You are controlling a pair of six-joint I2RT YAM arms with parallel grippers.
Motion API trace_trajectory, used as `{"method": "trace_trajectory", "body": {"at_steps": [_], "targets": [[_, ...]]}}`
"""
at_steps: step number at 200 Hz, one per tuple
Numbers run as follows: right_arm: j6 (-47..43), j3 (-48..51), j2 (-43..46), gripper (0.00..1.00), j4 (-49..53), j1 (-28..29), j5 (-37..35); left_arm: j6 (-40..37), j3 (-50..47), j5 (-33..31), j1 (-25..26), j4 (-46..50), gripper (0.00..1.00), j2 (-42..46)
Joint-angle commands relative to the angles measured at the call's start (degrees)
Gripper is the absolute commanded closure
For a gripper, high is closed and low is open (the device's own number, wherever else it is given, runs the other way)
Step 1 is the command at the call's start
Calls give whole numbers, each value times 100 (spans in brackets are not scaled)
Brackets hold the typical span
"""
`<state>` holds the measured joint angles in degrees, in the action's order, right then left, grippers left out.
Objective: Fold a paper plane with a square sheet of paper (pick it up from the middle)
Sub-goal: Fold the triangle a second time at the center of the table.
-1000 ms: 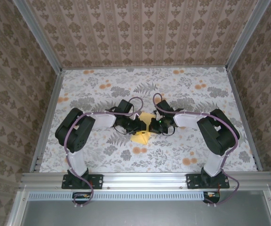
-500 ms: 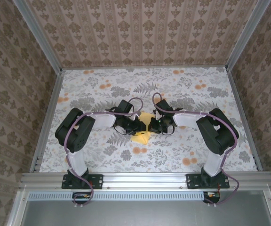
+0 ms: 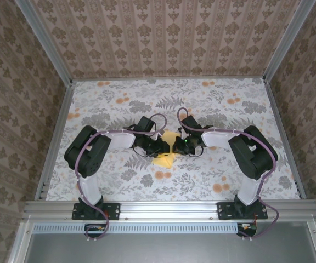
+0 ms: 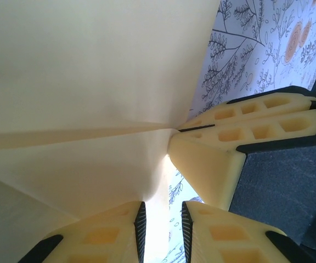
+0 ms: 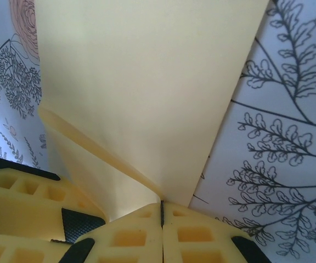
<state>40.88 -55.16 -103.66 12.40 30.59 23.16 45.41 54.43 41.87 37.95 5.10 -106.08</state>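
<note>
Pale-yellow paper, the square sheet of paper (image 3: 163, 160), sits at the middle of the table (image 3: 114, 101), lifted and part-folded between both claws. Your right claw (image 5: 162, 211), reaching in from 3 o'clock, is clamped tight on a crease. Your left claw (image 4: 161, 230), from 9 o'clock, stands slightly parted with paper in the gap; whether its pads bite is hard to judge. You look mid-fold. Next, press that crease flat with the edges aligned.
</note>
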Motion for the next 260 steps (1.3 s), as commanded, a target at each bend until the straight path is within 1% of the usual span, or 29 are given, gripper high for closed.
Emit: {"method": "trace_trajectory", "body": {"at_steps": [1,57,149,170,174,187,217,236,260], "targets": [[-62,-101,-177,93,126,-18,-13,-129,76,-96,45,254,73,-97],[-70,-111,-224,93,145,-18,-13,-137,56,-154,45,320,73,-123],[-87,-146,-252,92,192,-18,-13,-160,41,-460,54,664,73,-114],[-84,-191,-217,89,237,-20,-37,-171,70,-465,54,760,74,-135],[-81,-193,-194,89,265,-22,-46,-166,69,-630,51,771,74,-140],[-63,-200,-97,86,308,-27,-87,-155,79,-685,54,822,74,-147],[-10,-123,403,79,387,-44,-406,-127,82,-840,59,942,74,-123],[-40,-77,575,79,447,-44,-504,-99,81,-940,70,1006,75,-106],[-23,-31,519,80,356,-28,-294,-37,71,-1016,78,1014,76,-92]]}}
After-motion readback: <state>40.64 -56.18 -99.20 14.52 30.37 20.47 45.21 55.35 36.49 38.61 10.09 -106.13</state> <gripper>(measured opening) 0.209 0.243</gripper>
